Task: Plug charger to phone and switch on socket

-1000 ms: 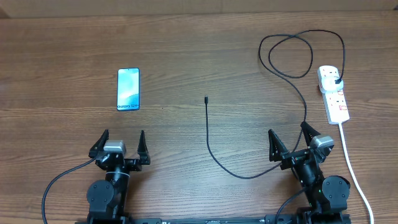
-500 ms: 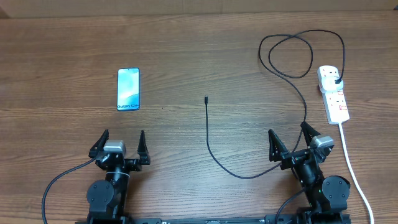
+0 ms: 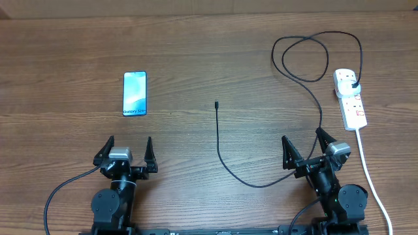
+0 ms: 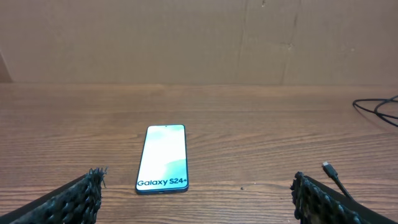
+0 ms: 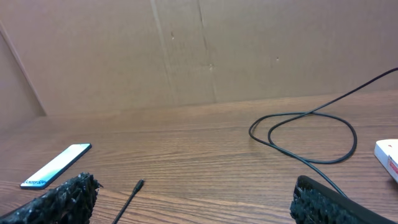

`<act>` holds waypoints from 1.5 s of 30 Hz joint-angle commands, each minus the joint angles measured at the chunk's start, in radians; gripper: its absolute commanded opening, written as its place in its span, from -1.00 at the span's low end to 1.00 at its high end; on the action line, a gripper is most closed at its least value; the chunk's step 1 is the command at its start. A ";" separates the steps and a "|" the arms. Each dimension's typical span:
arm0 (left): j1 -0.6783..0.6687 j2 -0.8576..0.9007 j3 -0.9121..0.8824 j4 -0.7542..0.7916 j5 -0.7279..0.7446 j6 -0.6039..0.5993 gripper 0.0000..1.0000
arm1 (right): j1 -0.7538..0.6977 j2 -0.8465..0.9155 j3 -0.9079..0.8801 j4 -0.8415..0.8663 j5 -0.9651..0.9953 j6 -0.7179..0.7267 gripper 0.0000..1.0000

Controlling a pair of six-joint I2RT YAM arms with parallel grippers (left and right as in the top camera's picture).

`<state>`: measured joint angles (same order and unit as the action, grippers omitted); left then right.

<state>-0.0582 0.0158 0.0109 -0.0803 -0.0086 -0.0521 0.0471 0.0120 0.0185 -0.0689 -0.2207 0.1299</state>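
Your left gripper (image 3: 128, 143) sits at the near edge of the surface (image 3: 196, 46), jaws spread wide with nothing between them. Straight ahead of it, a little apart, the phone (image 3: 134, 94) lies flat with its light blue screen lit and its "Galaxy" end turned toward the gripper.

Your right gripper (image 3: 302, 138) is also wide open and empty, further right along the same near edge.

The charger (image 3: 218, 140) lies between the two arms. Its connector tip (image 3: 216, 103) rests loose on the wood, well apart from the phone and roughly midway between phone and socket (image 3: 353, 111). From the tip the black cable runs toward you, bends right, passes by the right gripper, then heads away and curls into a loop at the far right. It ends in a black connector (image 3: 354, 85), seated in a white adapter at the far end of the socket.

The socket lies lengthwise beyond and to the right of the right gripper. Its thick white cord (image 3: 369, 179) trails back along that gripper's outer side. The switch positions are too small for you to read.
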 commanded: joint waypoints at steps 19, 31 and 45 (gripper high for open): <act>0.007 -0.011 0.028 0.320 0.093 0.074 0.99 | -0.003 -0.009 -0.010 0.004 0.006 -0.004 1.00; 0.007 0.264 0.358 0.134 0.009 0.079 0.99 | -0.003 -0.009 -0.010 0.004 0.006 -0.004 1.00; 0.007 1.301 1.343 -0.787 0.034 0.175 0.99 | -0.003 -0.009 -0.010 0.004 0.006 -0.004 1.00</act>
<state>-0.0582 1.1706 1.2118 -0.7959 -0.0399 0.0799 0.0475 0.0109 0.0185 -0.0700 -0.2207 0.1299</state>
